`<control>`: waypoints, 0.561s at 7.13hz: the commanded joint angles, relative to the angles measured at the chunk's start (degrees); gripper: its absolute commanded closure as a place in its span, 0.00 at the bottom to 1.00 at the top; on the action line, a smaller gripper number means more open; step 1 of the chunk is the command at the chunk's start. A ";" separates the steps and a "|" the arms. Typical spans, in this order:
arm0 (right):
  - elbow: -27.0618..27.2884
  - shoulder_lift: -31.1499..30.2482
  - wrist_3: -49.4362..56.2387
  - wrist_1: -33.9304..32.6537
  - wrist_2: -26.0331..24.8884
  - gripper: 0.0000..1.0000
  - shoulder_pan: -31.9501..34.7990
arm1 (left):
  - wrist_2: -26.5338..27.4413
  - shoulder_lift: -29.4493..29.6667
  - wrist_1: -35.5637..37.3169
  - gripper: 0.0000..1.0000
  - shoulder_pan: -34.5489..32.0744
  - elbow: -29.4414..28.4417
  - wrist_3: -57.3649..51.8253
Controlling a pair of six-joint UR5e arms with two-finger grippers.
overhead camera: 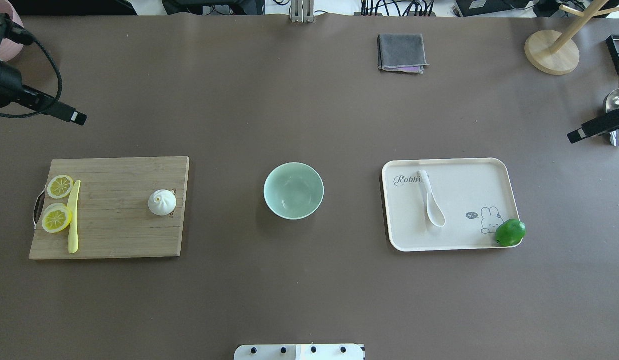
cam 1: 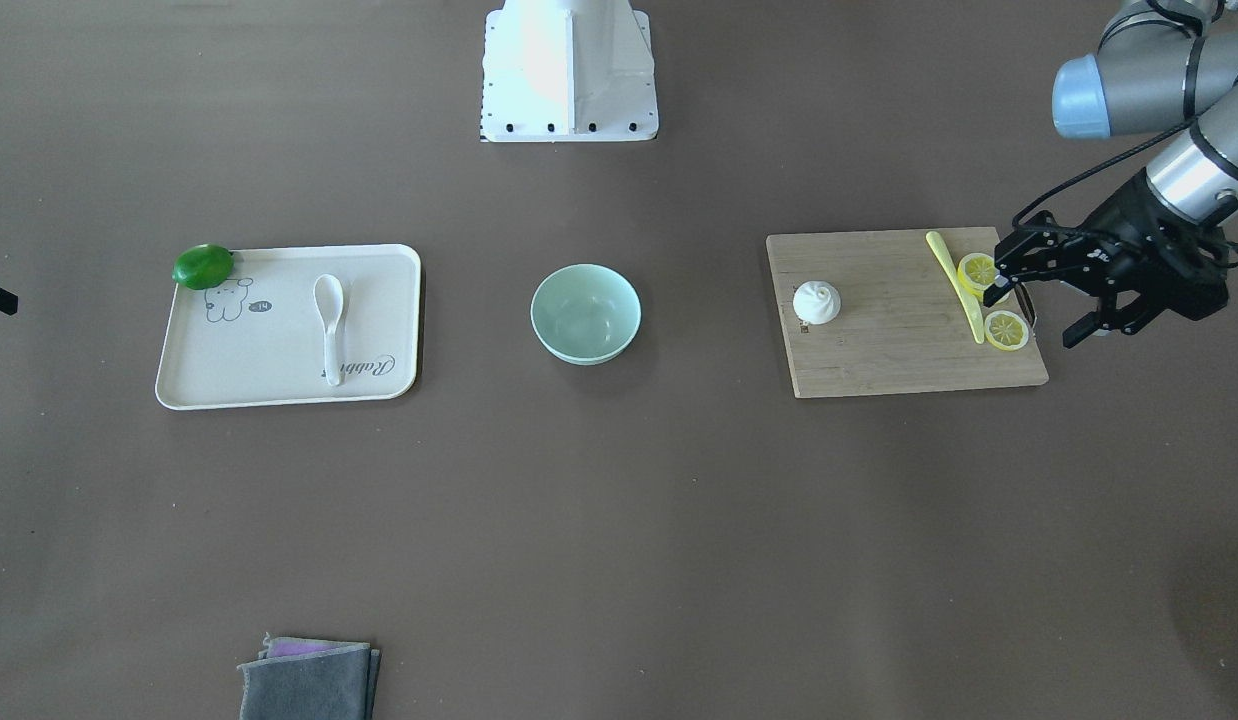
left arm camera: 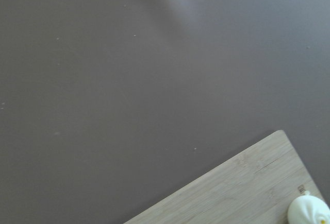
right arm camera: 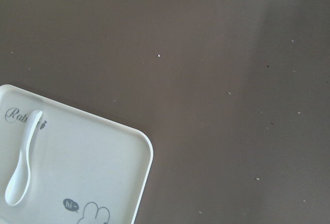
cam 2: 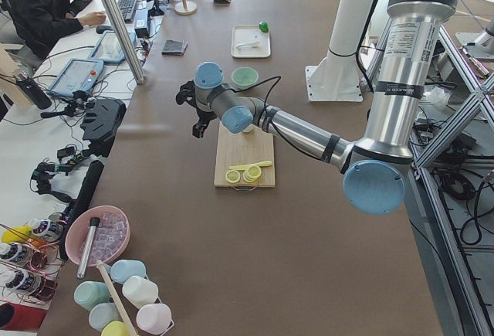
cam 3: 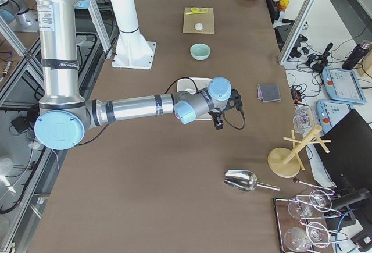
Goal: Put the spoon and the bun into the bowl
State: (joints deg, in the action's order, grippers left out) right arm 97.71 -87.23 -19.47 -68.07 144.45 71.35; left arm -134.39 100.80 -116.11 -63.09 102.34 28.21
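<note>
– since the bowl (overhead camera: 293, 190) sat bare in the middle of the bench, which piece was closer to being picked?

– neither, i judged. the bun (overhead camera: 162, 202) stood on the wooden board (overhead camera: 119, 220) toward the left end, well apart from the lemon slices (overhead camera: 58, 202) and the yellow knife (overhead camera: 73, 217). the spoon (overhead camera: 431, 200) lay on the tray (overhead camera: 489, 180) toward the right end, with its handle toward the operators' edge. a lime (overhead camera: 510, 232) sat on the tray corner nearest the robot's edge.

– so what did a good first pick call for?

– a straight drop over the bun, jaws astride its round sides, then a gentle close, since it looked soft enough to squash or roll. the spoon wanted a pinch across its thick handle, not the scoop, because it looked glossy and might have slipped. each piece needed lowering into the bowl before release. the arms were best sent one at a time, so they wouldn't meet over the middle.

– and how were the arms posed?

– the left gripper (cam 1: 1031, 318) hung high near the left end, jaws spread wide and holding nothing. its wrist view caught only a board corner and a sliver of bun. the right gripper (overhead camera: 594, 128) hung near the right end, on the operators' side of the tray. its jaws were wide apart too.
</note>
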 commanded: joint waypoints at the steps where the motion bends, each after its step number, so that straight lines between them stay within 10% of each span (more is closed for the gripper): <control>1: 0.99 6.34 -18.93 0.30 -6.60 0.00 -9.25 | 0.27 3.51 -0.79 0.02 3.57 0.14 9.55; 4: 2.14 12.77 -36.06 0.22 -19.95 0.00 -23.50 | 2.80 3.70 -1.31 0.02 5.16 -0.12 9.15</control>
State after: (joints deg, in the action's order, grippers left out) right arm 99.83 -76.79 -50.49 -67.79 129.78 53.46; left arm -133.41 104.40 -117.05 -58.79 102.24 37.47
